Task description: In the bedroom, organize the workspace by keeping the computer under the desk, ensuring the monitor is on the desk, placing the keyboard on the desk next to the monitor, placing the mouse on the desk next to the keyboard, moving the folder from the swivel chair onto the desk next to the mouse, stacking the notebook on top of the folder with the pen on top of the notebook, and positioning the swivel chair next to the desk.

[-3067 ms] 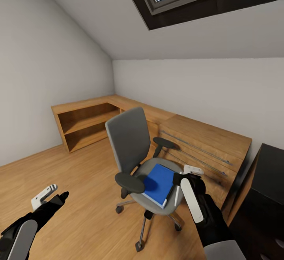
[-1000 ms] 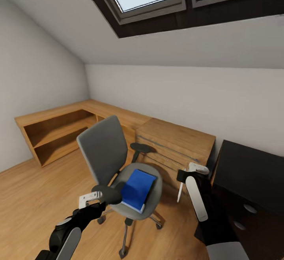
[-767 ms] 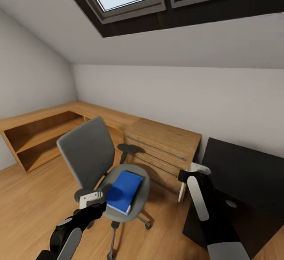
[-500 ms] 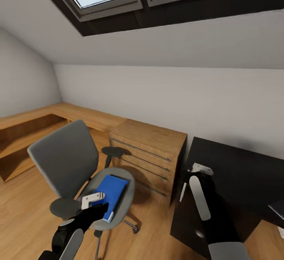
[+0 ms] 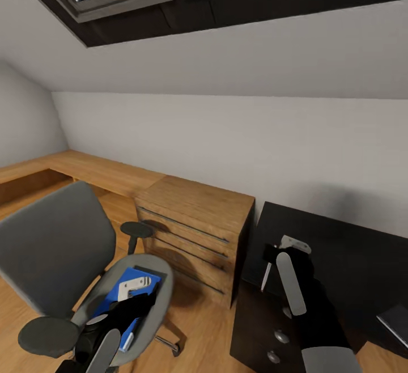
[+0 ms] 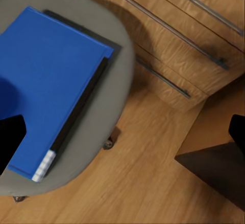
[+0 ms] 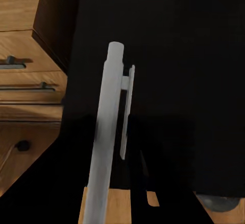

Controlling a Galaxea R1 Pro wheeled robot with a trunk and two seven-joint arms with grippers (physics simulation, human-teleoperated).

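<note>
Overhead, right arm's fingers (image 5: 271,268) pinch the pen (image 7: 104,142) above the desk (image 5: 340,248).

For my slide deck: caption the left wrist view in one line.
Left tool's camera looks down on the blue folder lying on the grey swivel chair seat, beside a wooden chest.

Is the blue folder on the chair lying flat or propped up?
Lying flat. The folder rests closed on the swivel chair seat.
</note>
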